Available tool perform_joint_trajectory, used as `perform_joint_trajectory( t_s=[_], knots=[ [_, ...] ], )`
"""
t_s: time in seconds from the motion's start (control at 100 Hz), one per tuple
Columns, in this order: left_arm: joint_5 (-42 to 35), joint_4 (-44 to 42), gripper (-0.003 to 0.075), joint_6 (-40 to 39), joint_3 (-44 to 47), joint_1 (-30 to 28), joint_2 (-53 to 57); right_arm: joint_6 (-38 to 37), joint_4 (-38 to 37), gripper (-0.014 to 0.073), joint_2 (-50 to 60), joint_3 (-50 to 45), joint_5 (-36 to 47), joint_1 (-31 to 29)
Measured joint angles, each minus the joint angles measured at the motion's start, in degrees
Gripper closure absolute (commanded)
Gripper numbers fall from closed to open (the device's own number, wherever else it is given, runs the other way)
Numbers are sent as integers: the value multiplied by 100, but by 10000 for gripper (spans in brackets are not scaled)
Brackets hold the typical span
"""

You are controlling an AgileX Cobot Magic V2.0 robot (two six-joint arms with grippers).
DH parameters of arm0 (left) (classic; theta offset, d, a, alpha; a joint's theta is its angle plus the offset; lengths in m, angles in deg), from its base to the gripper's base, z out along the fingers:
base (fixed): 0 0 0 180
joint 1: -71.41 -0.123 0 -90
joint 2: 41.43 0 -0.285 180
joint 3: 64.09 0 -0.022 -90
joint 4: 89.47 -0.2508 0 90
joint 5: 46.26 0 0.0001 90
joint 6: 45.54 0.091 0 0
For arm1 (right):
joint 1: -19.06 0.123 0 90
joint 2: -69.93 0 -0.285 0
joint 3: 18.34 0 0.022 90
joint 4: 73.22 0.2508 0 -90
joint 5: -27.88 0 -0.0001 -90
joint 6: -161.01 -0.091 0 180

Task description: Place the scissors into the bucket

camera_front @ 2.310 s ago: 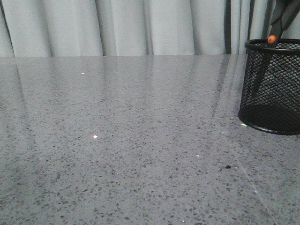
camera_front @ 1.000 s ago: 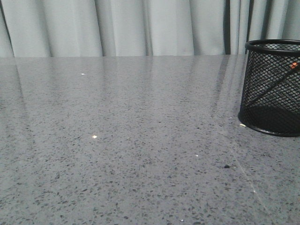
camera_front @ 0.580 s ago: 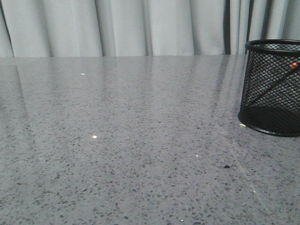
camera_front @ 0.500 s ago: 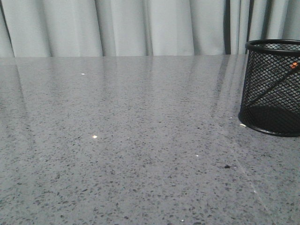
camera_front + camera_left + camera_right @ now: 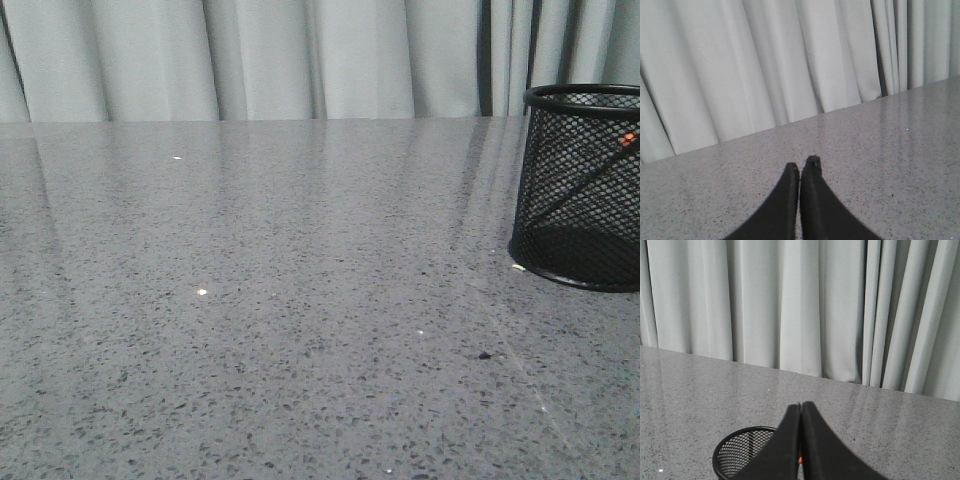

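The black wire-mesh bucket (image 5: 580, 185) stands at the right edge of the front view on the grey table. The scissors (image 5: 585, 182) lie slanted inside it; a slim dark blade and an orange spot show through the mesh. In the right wrist view the bucket (image 5: 737, 452) sits below my right gripper (image 5: 800, 405), which is shut and empty, with a speck of orange (image 5: 799, 460) of the scissors seen between the fingers. My left gripper (image 5: 801, 164) is shut and empty above bare table. Neither gripper shows in the front view.
The speckled grey table (image 5: 280, 300) stretches across the front view. Pale grey curtains (image 5: 260, 55) hang behind its far edge.
The scissors, held above the bucket's rim 2.3 s ago, have dropped inside it and lie slanted. In the last second nothing has visibly moved.
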Motion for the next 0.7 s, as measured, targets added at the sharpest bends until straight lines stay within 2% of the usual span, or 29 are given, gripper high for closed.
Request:
perform_joint_trajectory(
  t_s=[0.21, 0.3, 0.37, 0.46, 0.52, 0.6, 0.7],
  knots=[
    [0, -21, 740, 0, 20, 0, 0, 0, 0, 640, 0, -5, 0, 0],
    [0, 432, 740, 36, 79, 0, 0, 0, 0, 640, 0, -5, 0, 0],
    [0, 924, 740, 515, 221, 0, 0, 0, 0, 640, 0, -5, 0, 0],
    [-44, 1589, 740, 1593, 498, -80, 25, 0, 0, 640, 0, -5, 0, 0],
    [-151, 1953, 740, 2122, 774, -284, 80, 0, 0, 640, 0, -5, 0, 0],
    [-366, 2549, 740, 2443, 1136, -739, 168, 0, 9, 640, 0, -5, 0, 0],
    [-752, 3610, 740, 3057, 1635, -1618, 301, 0, 9, 640, 0, -15, 0, 0]
  ],
)
